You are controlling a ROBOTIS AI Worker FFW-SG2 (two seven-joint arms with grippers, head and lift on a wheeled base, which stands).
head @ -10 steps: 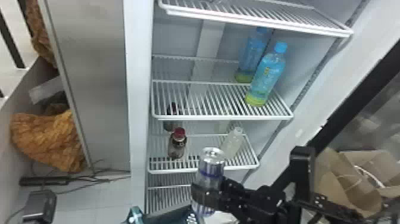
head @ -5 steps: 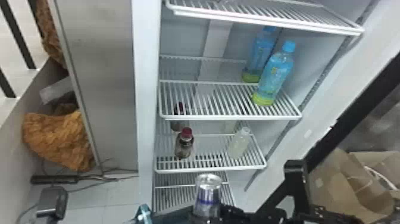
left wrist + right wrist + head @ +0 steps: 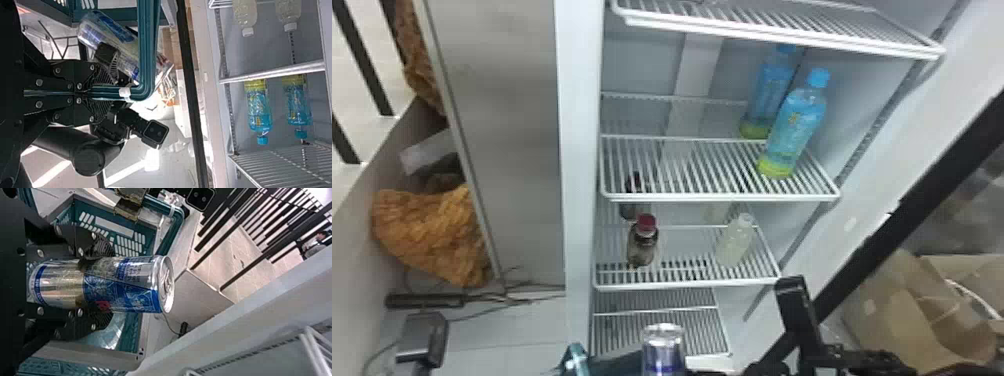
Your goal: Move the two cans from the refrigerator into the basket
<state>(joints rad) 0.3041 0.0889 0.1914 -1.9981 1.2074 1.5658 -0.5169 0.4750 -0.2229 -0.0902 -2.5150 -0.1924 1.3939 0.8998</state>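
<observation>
At the head view's bottom edge, a silver and blue can (image 3: 663, 350) stands upright beside a teal corner of the basket (image 3: 576, 357), with my right gripper (image 3: 707, 372) low beside it. The right wrist view shows the right gripper (image 3: 103, 282) shut around the can (image 3: 131, 284), held over the basket (image 3: 117, 223), its lid end beyond the fingers. Part of my left arm (image 3: 422, 340) shows at the head view's lower left. In the left wrist view, my left gripper (image 3: 103, 93) is clamped on the teal basket handle (image 3: 147, 47).
Wire refrigerator shelves (image 3: 722, 197) hold blue bottles (image 3: 794, 125), dark red-capped bottles (image 3: 642, 245) and pale bottles (image 3: 734, 242). The door frame (image 3: 922, 180) slants along the right, with a cardboard box (image 3: 897, 310) beyond. A metal side panel (image 3: 502, 125) stands left.
The can has moved down in the head view with my right gripper, from in front of the lower shelves to the bottom edge. The refrigerator and bottles have shifted slightly rightward in that view.
</observation>
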